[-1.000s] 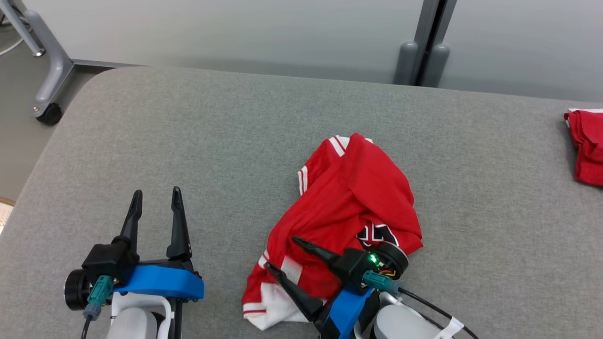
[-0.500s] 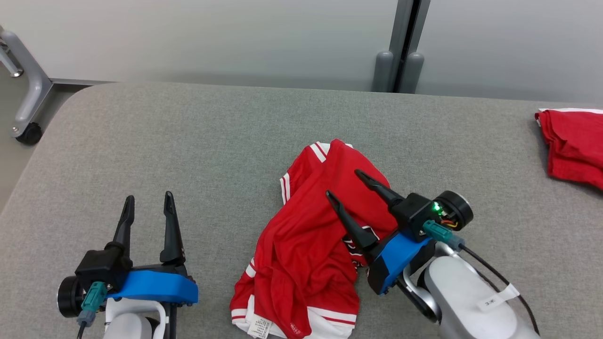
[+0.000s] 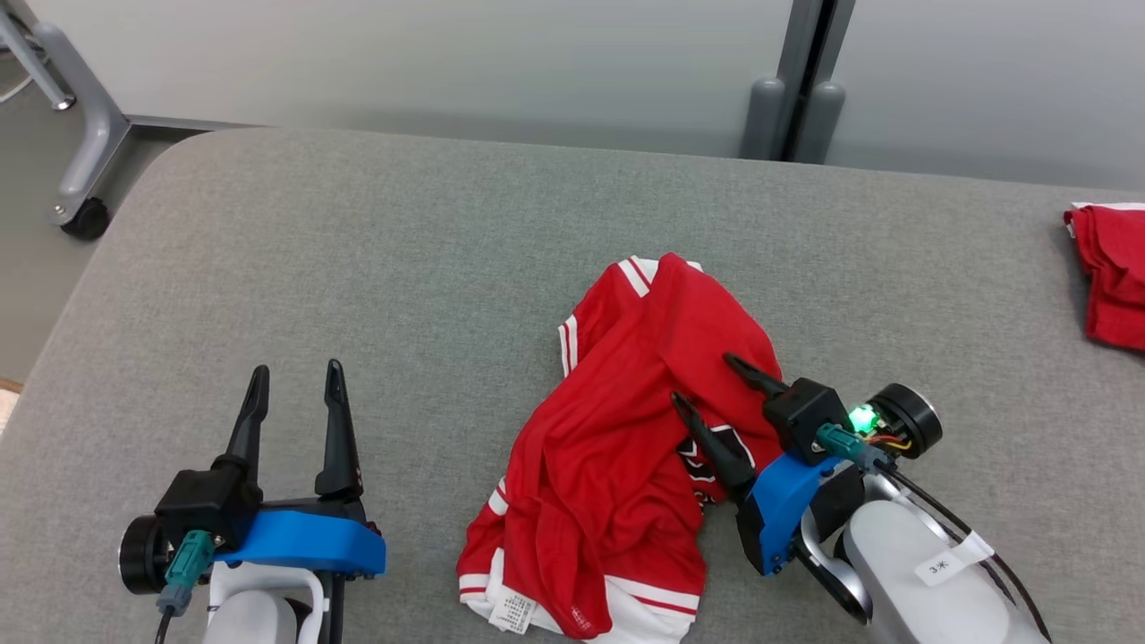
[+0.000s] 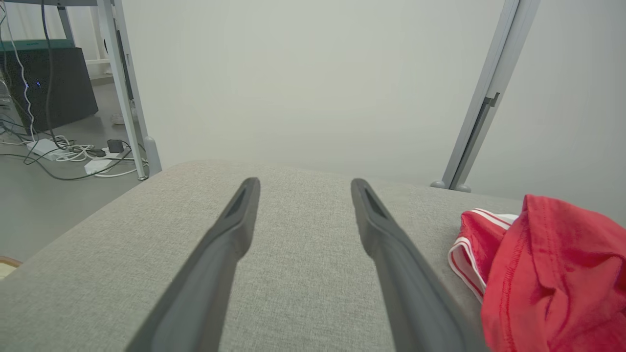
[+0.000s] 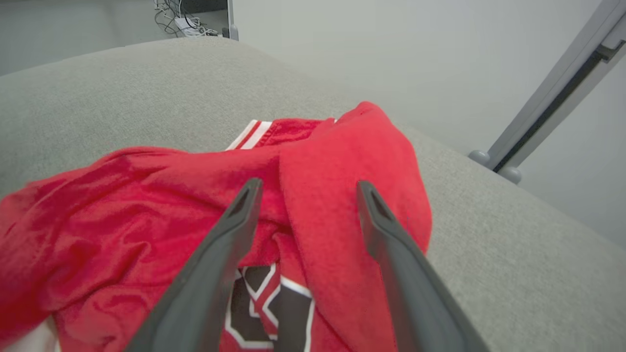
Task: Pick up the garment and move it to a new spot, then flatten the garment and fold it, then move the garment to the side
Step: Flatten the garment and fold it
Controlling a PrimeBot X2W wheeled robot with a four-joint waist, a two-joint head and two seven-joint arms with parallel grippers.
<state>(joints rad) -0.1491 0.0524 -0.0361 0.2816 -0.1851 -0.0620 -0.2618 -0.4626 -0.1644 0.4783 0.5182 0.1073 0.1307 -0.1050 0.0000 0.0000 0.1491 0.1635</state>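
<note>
A crumpled red garment [image 3: 626,447] with white stripes and a black-and-white print lies in a heap near the middle of the grey padded table [image 3: 402,268]. My right gripper [image 3: 707,380] hovers open over the heap's right side, fingers pointing up-left across the cloth, nothing between them. The right wrist view has the garment [image 5: 146,205] under and ahead of that open right gripper [image 5: 308,188]. Left of the heap, apart from it, my left gripper [image 3: 295,380] stands open over bare table. In the left wrist view the open left gripper [image 4: 303,183] has the garment [image 4: 547,264] at its right.
A second red cloth [image 3: 1114,277] lies at the table's far right edge. Behind the table are a pale wall and a grey upright post [image 3: 801,80]. A wheeled frame leg [image 3: 80,179] stands on the floor at the back left, beyond the table's rounded corner.
My right gripper swung from the heap's near-left edge up onto its right side, then drew back a little; it stayed open. The garment's folds shifted. The camera also shifted. The left gripper kept still.
</note>
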